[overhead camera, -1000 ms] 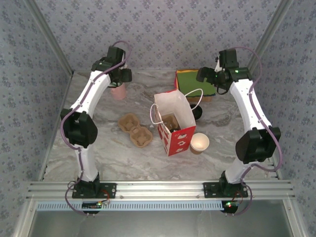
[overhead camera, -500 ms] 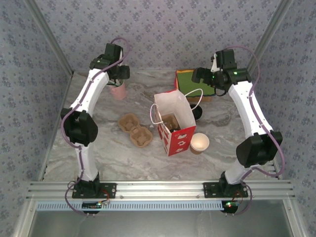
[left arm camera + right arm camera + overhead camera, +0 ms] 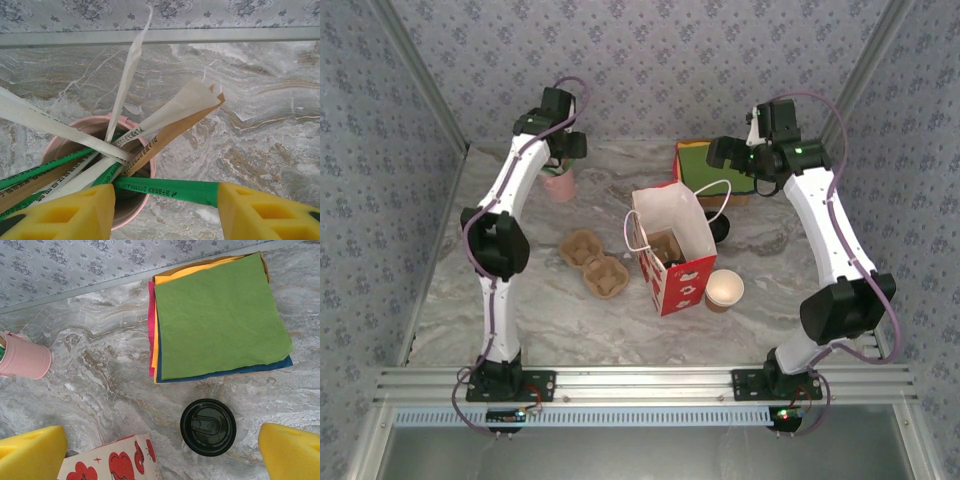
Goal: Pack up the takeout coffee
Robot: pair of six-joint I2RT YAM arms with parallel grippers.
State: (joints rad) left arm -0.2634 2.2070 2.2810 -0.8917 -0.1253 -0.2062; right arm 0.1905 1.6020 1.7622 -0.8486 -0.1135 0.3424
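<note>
Right gripper [image 3: 160, 452]: fingers spread wide, nothing held, above table between napkin stack [image 3: 215, 315] and red-white paper bag [image 3: 117, 460].
Takeout coffee [image 3: 208, 426]: seen from above, round black lid with raised centre tab, cup body hidden. Stands on table just beside bag, near napkins.
Left gripper [image 3: 165, 202]: fingers apart, empty, over pink cup [image 3: 52, 147] of wrapped sticks.
Change: left elbow shifted rightward, right gripper edged left. Coffee unmoved.

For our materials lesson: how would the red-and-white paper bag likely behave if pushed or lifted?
The paper bag stands tall and open, so a push near its top would probably tip it. Its thin walls likely buckle when squeezed, and its cord handles look floppy.
</note>
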